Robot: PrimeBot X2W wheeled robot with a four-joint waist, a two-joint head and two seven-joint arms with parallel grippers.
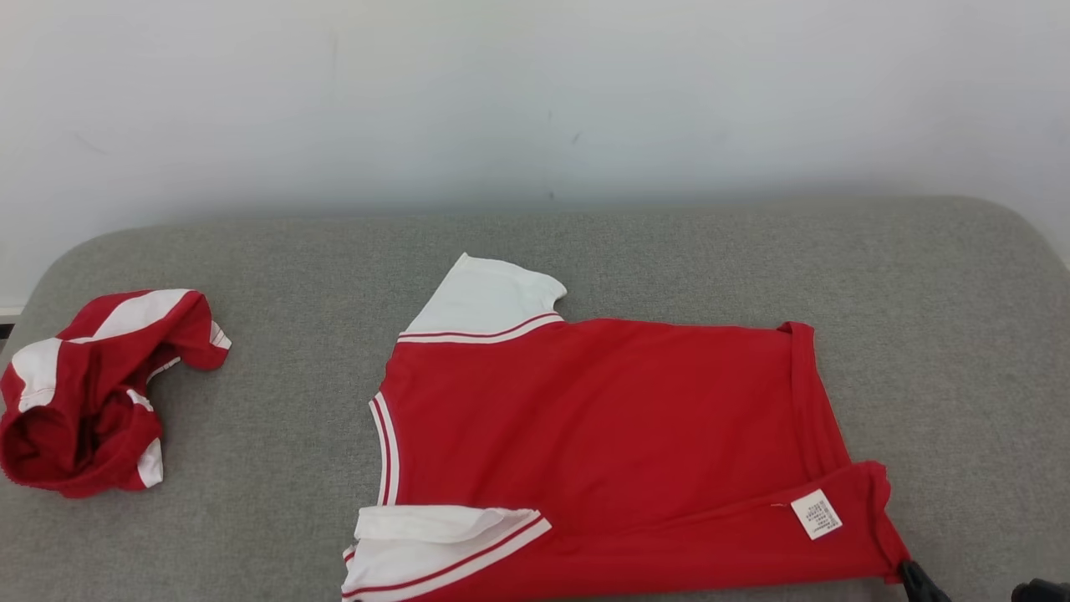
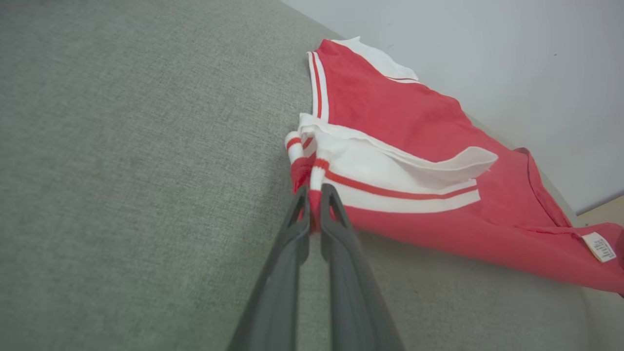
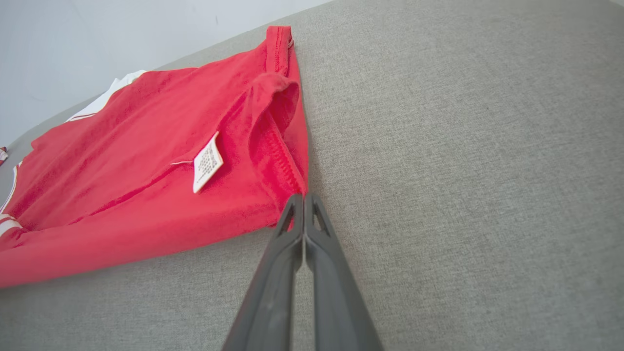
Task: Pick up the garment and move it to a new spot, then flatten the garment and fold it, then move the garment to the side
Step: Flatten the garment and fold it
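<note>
The garment (image 1: 602, 418) is a red shirt with white sleeves, spread mostly flat on the grey cushioned surface (image 1: 669, 251), its near edge folded up with a white label (image 1: 816, 513) showing. In the left wrist view my left gripper (image 2: 314, 195) is shut on the striped red-and-white edge by the near sleeve (image 2: 390, 165). In the right wrist view my right gripper (image 3: 303, 200) is shut on the garment's (image 3: 146, 146) near hem corner; its dark tip (image 1: 915, 577) also peeks in at the head view's lower right.
A second red-and-white garment (image 1: 92, 393) lies crumpled at the far left of the surface. A pale wall (image 1: 535, 100) runs behind the surface. Bare grey fabric stretches to the right of the shirt (image 1: 961, 376) and between the two garments (image 1: 284, 418).
</note>
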